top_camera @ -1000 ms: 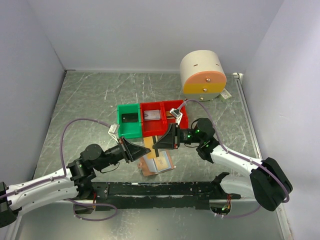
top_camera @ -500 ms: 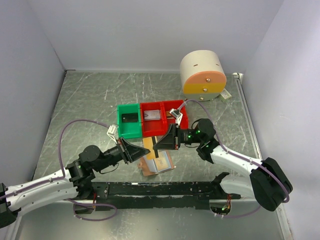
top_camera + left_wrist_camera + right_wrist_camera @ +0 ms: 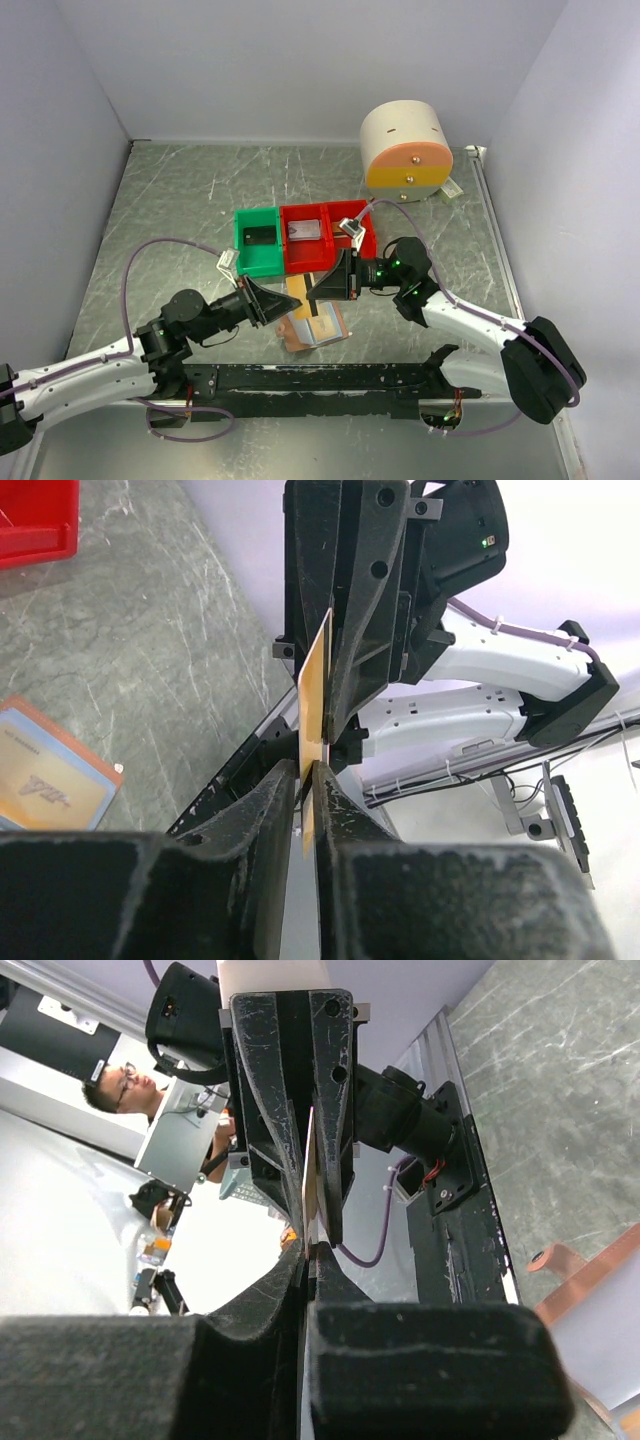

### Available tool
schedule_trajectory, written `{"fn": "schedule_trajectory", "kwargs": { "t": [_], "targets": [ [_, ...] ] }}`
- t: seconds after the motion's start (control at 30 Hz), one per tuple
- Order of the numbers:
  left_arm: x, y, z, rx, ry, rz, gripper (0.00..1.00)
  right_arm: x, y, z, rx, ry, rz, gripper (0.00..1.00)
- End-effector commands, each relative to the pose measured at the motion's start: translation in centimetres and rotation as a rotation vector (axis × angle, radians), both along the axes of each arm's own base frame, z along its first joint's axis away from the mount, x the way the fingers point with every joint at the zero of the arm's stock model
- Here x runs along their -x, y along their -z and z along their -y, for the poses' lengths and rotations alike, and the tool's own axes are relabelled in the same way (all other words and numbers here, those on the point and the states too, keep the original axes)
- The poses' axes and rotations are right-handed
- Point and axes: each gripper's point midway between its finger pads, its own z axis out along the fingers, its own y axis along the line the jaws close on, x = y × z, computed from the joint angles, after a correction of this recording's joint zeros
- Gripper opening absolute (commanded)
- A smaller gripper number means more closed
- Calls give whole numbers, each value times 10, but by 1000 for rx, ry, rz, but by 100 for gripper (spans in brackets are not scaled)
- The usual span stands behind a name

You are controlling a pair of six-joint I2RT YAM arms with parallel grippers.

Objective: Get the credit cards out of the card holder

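Note:
A gold-brown credit card is held flat in the air between my two grippers, which meet tip to tip above the card holder. My right gripper is shut on the card's edge. My left gripper has its jaws slightly apart, and the card's other end sits loosely between them. The tan card holder lies open on the table, pale lining up. A dark card lies in the green bin and a silver-grey card in the red bin.
A second red bin adjoins the first on its right. A big cream cylinder with an orange band stands at the back right. The black base rail runs along the near edge, and walls close in three sides.
My right gripper has shut on the gold card. My left jaws have just parted a little round it. Both arms have hardly moved.

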Motion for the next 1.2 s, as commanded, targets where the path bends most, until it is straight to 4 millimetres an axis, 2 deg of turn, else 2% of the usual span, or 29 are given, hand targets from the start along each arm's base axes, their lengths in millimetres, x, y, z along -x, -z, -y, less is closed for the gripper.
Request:
{"fn": "schedule_trajectory", "kwargs": {
  "t": [0.0,0.17,0.3,0.33,0.37,0.7,0.9,1.03,1.17],
  "targets": [
    [4,-2,1,-1,22,0,29,1,-14,0,-30,1,54,0],
    [3,1,-3,-13,4,-19,61,-8,-10,-2,12,47,74,0],
    [-3,13,-13,-75,-53,-66,83,-23,-5,-3,92,118,122,0],
    [-5,18,-17,-99,-74,-82,98,-27,-3,-2,112,140,146,0],
    [-6,22,-20,-116,-89,-95,100,-31,-2,-2,133,159,156,0],
    [-16,53,-51,-315,-234,-200,100,-64,-2,8,260,334,272,0],
    [-28,72,-77,-562,-345,-230,99,-84,-8,17,319,438,378,0],
    [-37,82,-86,-686,-406,-253,100,-99,-10,33,383,543,459,0],
    [-51,78,-85,-719,-399,-227,100,-111,-10,51,440,648,526,0]
  ]
}}
